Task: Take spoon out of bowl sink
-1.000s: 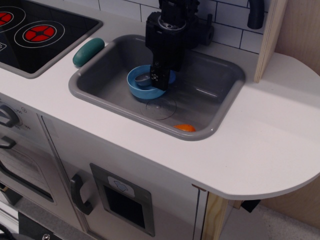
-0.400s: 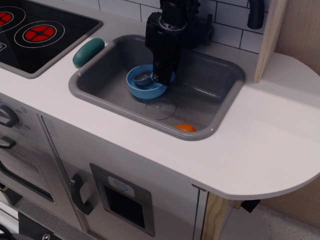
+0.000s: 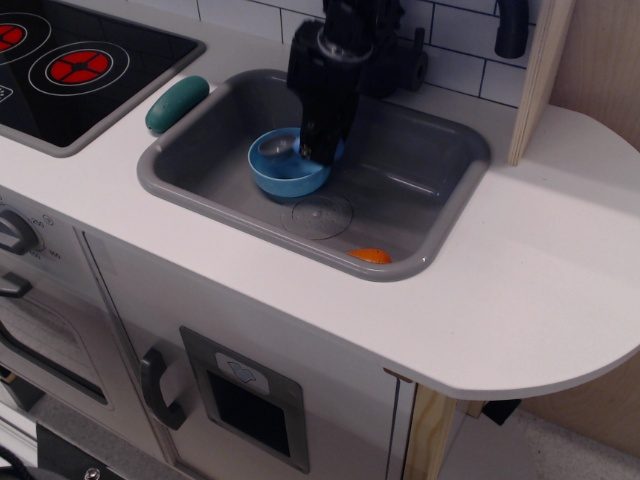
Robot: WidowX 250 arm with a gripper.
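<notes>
The blue bowl (image 3: pixel 283 178) sits in the left part of the grey sink (image 3: pixel 420 170). The spoon's grey cup (image 3: pixel 276 149) shows inside the bowl at its back left. Its light-blue handle is hidden behind my gripper. My black gripper (image 3: pixel 320 152) reaches down from above into the right side of the bowl. Its fingertips are at the spoon's handle and seem closed on it. The cup is still in the bowl.
A small orange piece (image 3: pixel 370 256) lies at the sink's front right corner. A teal oblong object (image 3: pixel 177 103) rests on the counter between the sink and the black stovetop (image 3: pixel 80 60). A black faucet (image 3: pixel 512 28) stands at the back right. White counter (image 3: pixel 540 270) lies to the right.
My gripper has stayed about where it was. The spoon's cup moved slightly left, and the bowl slid a little to the left.
</notes>
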